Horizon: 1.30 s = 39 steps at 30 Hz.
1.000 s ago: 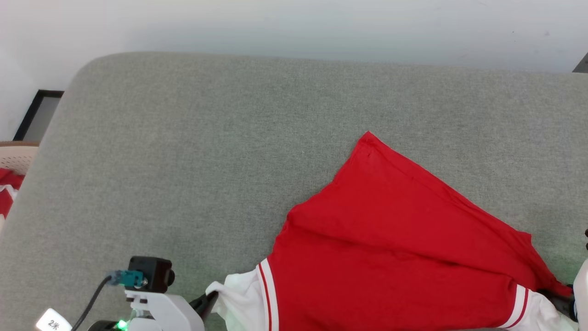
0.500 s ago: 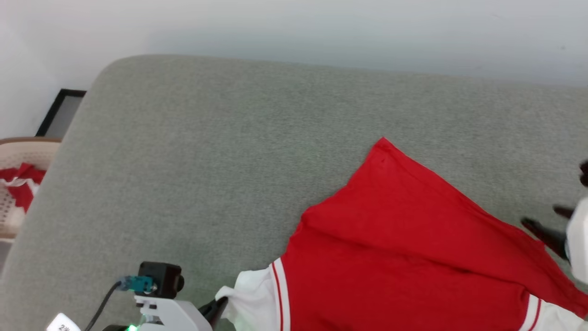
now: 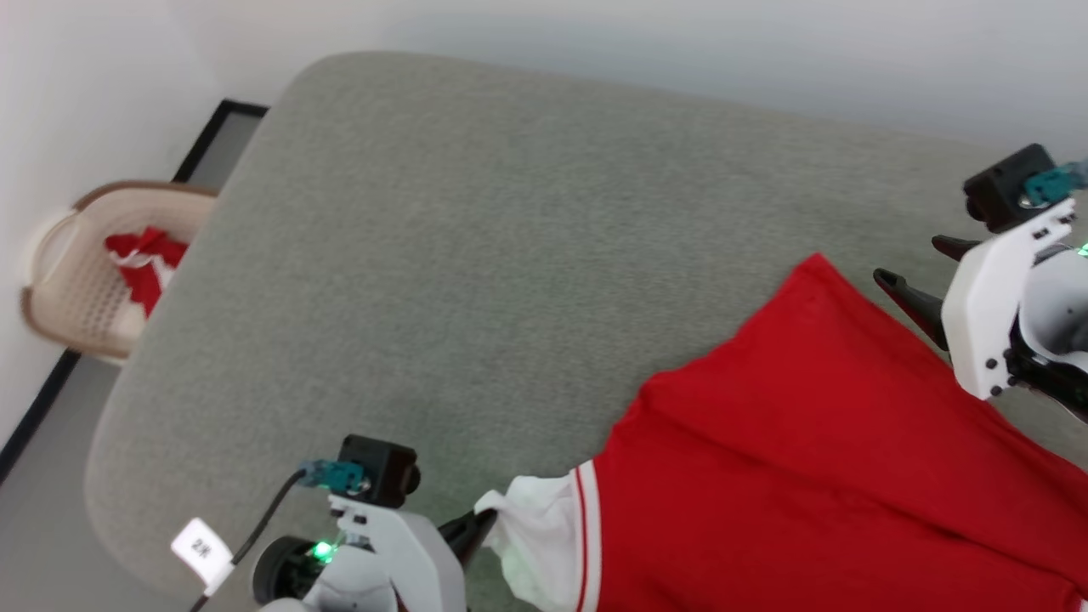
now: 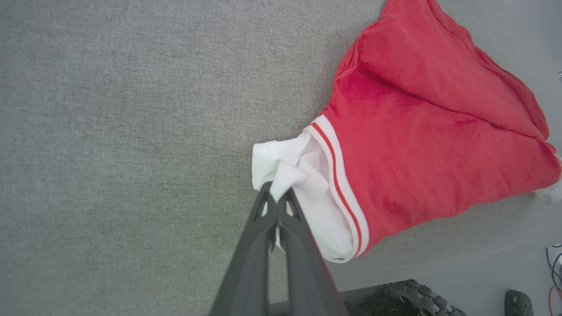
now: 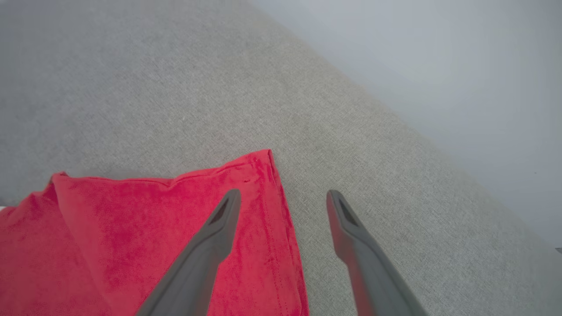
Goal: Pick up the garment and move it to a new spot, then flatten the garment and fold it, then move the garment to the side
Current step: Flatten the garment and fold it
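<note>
One garment [image 3: 807, 442] sleeve pinched in left end effector [image 4: 275, 195]; right end effector [image 5: 283, 196] wide (moved to hem corner).

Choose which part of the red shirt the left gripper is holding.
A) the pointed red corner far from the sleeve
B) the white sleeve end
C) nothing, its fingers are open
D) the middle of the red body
B: in the left wrist view, the left gripper has its two fingers closed together on the white sleeve end of the garment, with white cloth pinched between the tips.
</note>
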Motion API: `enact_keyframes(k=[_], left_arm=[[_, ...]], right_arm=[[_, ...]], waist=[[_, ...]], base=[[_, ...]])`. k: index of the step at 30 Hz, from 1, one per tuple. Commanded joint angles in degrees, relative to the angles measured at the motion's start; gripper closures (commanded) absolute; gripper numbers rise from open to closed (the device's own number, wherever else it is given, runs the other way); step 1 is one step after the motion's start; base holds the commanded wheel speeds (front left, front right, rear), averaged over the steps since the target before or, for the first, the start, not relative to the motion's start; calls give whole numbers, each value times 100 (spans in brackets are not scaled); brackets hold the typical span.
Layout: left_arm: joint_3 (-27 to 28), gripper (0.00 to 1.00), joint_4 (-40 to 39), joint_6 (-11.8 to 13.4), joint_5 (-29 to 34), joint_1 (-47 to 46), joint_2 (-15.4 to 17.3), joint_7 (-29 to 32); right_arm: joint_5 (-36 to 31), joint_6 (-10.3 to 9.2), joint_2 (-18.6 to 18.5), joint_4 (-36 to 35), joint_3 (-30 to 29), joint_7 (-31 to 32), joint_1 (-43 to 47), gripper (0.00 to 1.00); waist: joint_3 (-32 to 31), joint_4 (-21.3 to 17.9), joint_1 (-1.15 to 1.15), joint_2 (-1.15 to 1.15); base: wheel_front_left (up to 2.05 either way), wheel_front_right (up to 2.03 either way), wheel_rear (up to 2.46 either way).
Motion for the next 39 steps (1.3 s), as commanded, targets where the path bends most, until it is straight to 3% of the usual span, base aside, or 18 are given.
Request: enact_keyframes(k=[1, 17, 18, 19, 20, 26, 33, 39], left_arm=[[-8, 100, 29, -32, 19, -62, -34, -6], [-250, 100, 590, -440, 63, -516, -522, -122], [-258, 100, 615, -461, 64, -530, -535, -122], [-267, 100, 636, -480, 62, -541, -544, -119], [-271, 100, 659, -482, 57, -559, -556, -119], [-247, 100, 771, -532, -3, -619, -541, -108], [-169, 100, 769, -592, 34, -888, -296, 105], [9, 100, 653, -586, 159, -1554, 180, 636]], right_arm=[[68, -6, 3, 80, 99, -34, -86, 0], [1020, -6, -75, 2000, 2388, 573, -1444, 0], [1118, -6, -54, 2104, 2498, 694, -1449, 7], [1191, -6, -48, 2191, 2599, 811, -1475, 58], [1220, -6, -59, 2257, 2728, 939, -1495, 100], [1588, -6, -61, 2494, 3052, 1245, -1709, 100], [1835, -7, 70, 2650, 2964, 680, -2141, 100], [1906, -6, 144, 2621, 2992, 55, -2417, 100]], waist=[[194, 301, 0, 0], [589, 917, 0, 0], [594, 928, 0, 0], [599, 938, 0, 0], [602, 944, 0, 0], [579, 903, 0, 0], [389, 691, 0, 0], [10, 406, 0, 0]], base=[[0, 0, 0], [0, 0, 0], [0, 0, 0], [0, 0, 0], [0, 0, 0], [0, 0, 0], [0, 0, 0], [0, 0, 0]])
